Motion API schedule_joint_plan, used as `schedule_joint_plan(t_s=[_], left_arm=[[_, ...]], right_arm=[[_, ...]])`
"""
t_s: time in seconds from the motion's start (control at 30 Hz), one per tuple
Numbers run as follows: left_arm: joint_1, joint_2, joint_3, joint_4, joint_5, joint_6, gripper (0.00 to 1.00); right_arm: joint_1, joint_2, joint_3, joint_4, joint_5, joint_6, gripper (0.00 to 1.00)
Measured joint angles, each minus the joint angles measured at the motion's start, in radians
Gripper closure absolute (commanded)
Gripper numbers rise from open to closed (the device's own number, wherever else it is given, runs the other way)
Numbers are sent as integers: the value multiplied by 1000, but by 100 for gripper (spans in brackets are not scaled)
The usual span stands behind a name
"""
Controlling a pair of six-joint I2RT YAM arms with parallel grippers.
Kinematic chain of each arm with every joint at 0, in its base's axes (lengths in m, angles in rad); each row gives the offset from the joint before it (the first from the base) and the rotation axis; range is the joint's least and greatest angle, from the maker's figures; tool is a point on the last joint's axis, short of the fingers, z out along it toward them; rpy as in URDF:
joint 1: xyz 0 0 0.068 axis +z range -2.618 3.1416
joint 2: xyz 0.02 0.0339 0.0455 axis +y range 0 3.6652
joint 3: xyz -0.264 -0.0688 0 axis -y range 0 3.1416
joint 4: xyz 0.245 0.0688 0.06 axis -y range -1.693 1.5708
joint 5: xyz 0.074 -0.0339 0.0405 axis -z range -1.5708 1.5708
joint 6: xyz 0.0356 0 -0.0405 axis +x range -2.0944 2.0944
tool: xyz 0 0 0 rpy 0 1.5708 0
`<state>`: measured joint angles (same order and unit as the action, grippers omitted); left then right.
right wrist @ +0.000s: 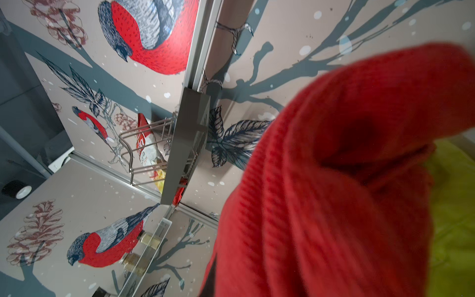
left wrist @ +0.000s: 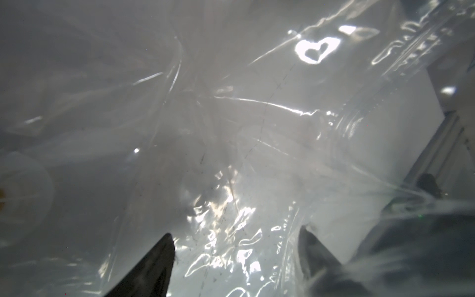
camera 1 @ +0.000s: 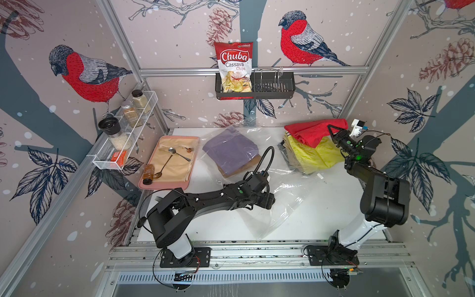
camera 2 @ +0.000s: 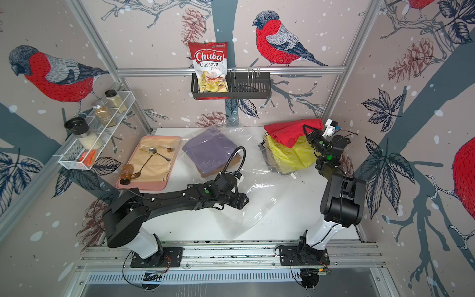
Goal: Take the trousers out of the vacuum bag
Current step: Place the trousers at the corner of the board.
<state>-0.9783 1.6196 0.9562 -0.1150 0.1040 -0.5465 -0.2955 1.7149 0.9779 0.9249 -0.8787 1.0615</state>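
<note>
Left gripper hangs open over the vacuum bag, probably to anchor it; right gripper pinches the red trousers above the yellow trousers, stacking them I guess.

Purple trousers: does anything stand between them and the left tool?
Yes, the vacuum bag itself. The purple trousers lie inside it under clear plastic, and the open left tool faces only crinkled plastic in the left wrist view.
</note>
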Motion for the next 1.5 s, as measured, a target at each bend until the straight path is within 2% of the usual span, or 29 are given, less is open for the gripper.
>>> schedule_joint_plan(t_s=[0.07, 0.1, 0.17, 0.3, 0.57, 0.8, 0.97, 1.13, 1.3, 1.5], left_arm=[[1, -12, 34, -26, 10, -3, 16], [1, -25, 66, -47, 25, -2, 9], [1, -66, 126, -68, 34, 2, 2], [1, -162, 237, -88, 53, 16, 2], [13, -183, 370, -130, 63, 48, 2], [56, -5, 412, 34, 132, 7, 2], [53, 140, 554, 128, 93, 113, 2], [40, 274, 650, 177, 4, 261, 2], [-2, 414, 813, 181, -116, 439, 2], [-15, 533, 970, 184, -187, 554, 1]], right_arm=[[-7, -13, -20, -40, -19, -43, 100], [-13, -18, -28, -60, -19, -60, 100], [-21, -20, -33, -87, -23, -77, 100], [-27, -20, -30, -95, -26, -72, 100], [-34, -1, -2, 5, -25, 138, 100], [-35, 56, -11, 238, -28, 366, 100], [-35, 92, -11, 367, -31, 491, 100], [-32, 86, -12, 398, -40, 508, 100], [-26, 84, -17, 401, -45, 507, 100], [-19, 82, -26, 401, -48, 499, 100]])
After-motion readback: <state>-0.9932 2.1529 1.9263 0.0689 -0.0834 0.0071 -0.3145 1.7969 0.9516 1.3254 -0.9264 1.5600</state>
